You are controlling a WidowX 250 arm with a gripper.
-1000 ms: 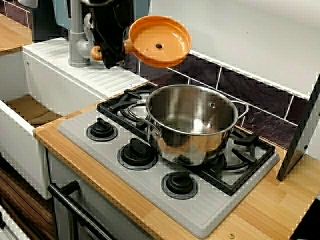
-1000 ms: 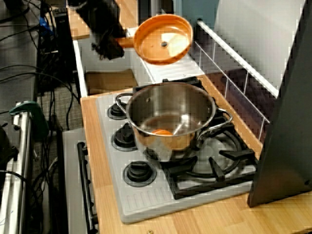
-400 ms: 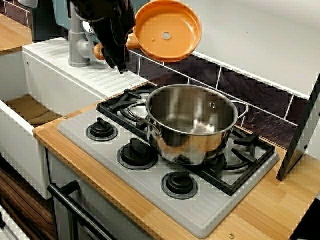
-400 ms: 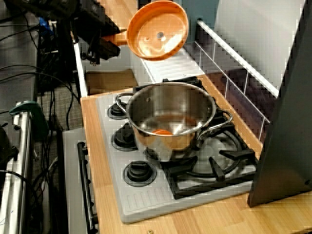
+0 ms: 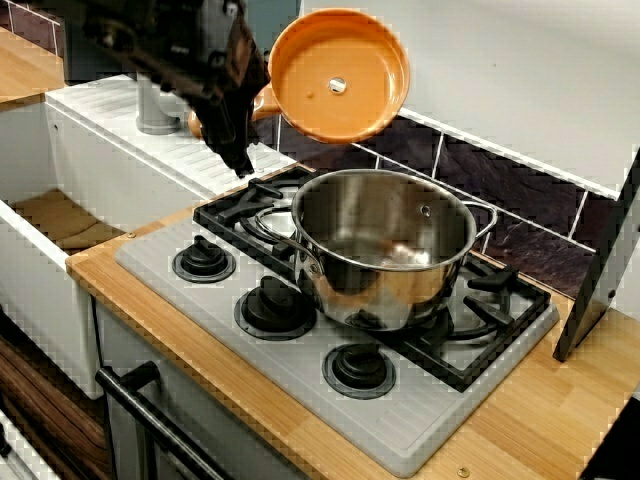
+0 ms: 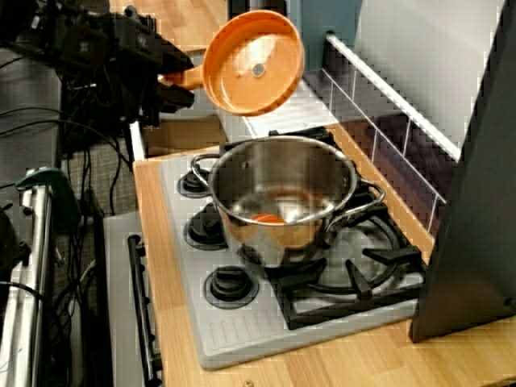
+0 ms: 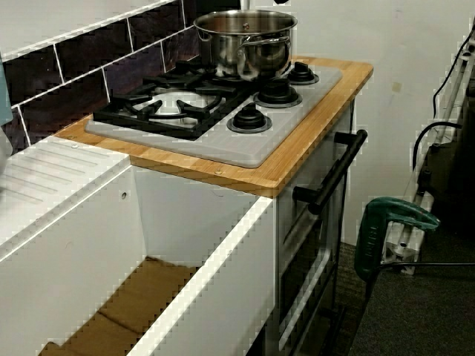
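My gripper (image 5: 240, 100) is shut on the short side handle of an orange shallow pan (image 5: 338, 76), which hangs in the air above and behind the left rim of a steel pot (image 5: 385, 245). The pan is tipped up on edge, its hollow side facing the camera. In the view from the side, the gripper (image 6: 173, 81) reaches in from the left and the orange pan (image 6: 254, 63) hangs above the steel pot (image 6: 282, 193). An orange patch (image 6: 268, 218) shows low inside the pot; I cannot tell whether it is an object or a reflection. The low view from the sink shows the pot (image 7: 245, 33) but no gripper.
The pot stands on the black grate (image 5: 480, 330) of a grey stove (image 5: 190, 300) with three knobs in a wooden counter (image 5: 540, 420). A white sink (image 5: 60, 215) and grey tap (image 5: 152, 95) lie left. A dark panel (image 5: 605, 270) leans at the right.
The orange pan has tipped a little further and shifted slightly toward the wall. The gripper has rotated and moved a little sideways. The pot has not moved.
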